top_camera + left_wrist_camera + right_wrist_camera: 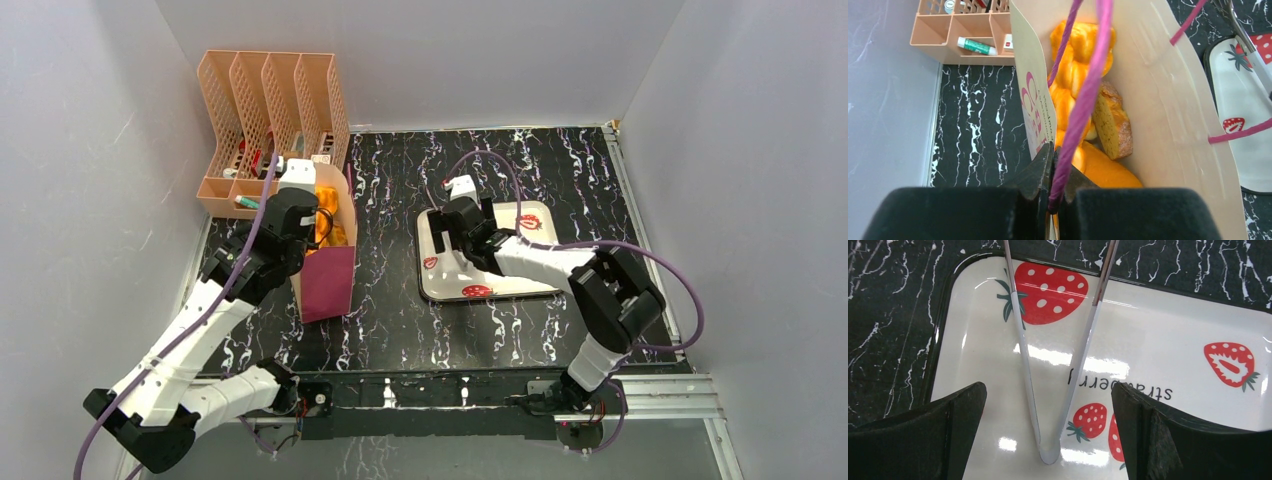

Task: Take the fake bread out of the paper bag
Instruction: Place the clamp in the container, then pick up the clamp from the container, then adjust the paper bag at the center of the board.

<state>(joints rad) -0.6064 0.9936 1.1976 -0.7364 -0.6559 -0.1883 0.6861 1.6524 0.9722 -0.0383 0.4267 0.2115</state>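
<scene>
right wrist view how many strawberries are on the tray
4. A big strawberry between the tongs' arms at the top, a cut strawberry at right, a small strawberry low in the middle, and another beside it, partly behind a gripper finger. Others may be hidden.

Bright, even overhead light; shadows faint on the white walls (pixel 80 150). Right wrist view: white glare patches on the glossy tray (pixel 1168 340). Left wrist view: near purple cord handle (pixel 1083 100) blurred, fake bread (pixel 1113 125) sharp, highlights mild.
</scene>
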